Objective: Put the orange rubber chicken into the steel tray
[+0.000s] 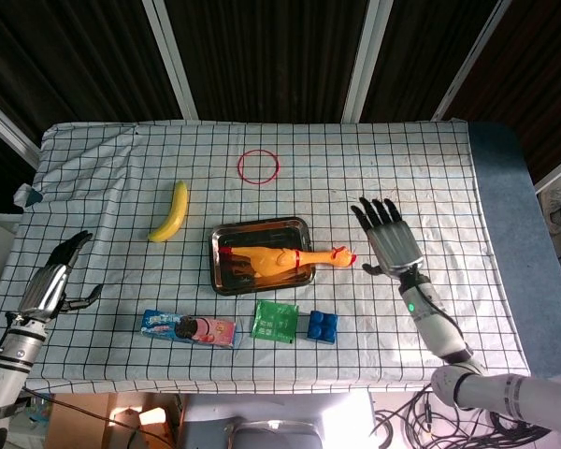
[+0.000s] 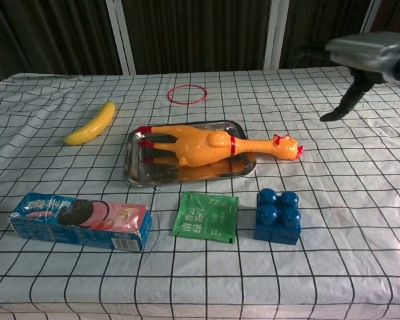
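Observation:
The orange rubber chicken (image 1: 276, 259) (image 2: 200, 145) lies lengthwise in the steel tray (image 1: 226, 231) (image 2: 136, 175). Its body and red feet are inside, while its neck and head stick out over the tray's right rim onto the cloth. My right hand (image 1: 388, 238) (image 2: 364, 55) hovers to the right of the tray, fingers spread, holding nothing and well apart from the chicken's head. My left hand (image 1: 52, 283) is at the table's far left edge, empty, fingers loosely extended; the chest view does not show it.
A banana (image 1: 171, 211) (image 2: 92, 123) lies left of the tray, a red ring (image 1: 259, 166) (image 2: 187, 94) behind it. In front are a cookie box (image 1: 188, 328) (image 2: 80, 221), a green packet (image 1: 276, 321) (image 2: 207, 215) and a blue block (image 1: 322, 325) (image 2: 279, 215).

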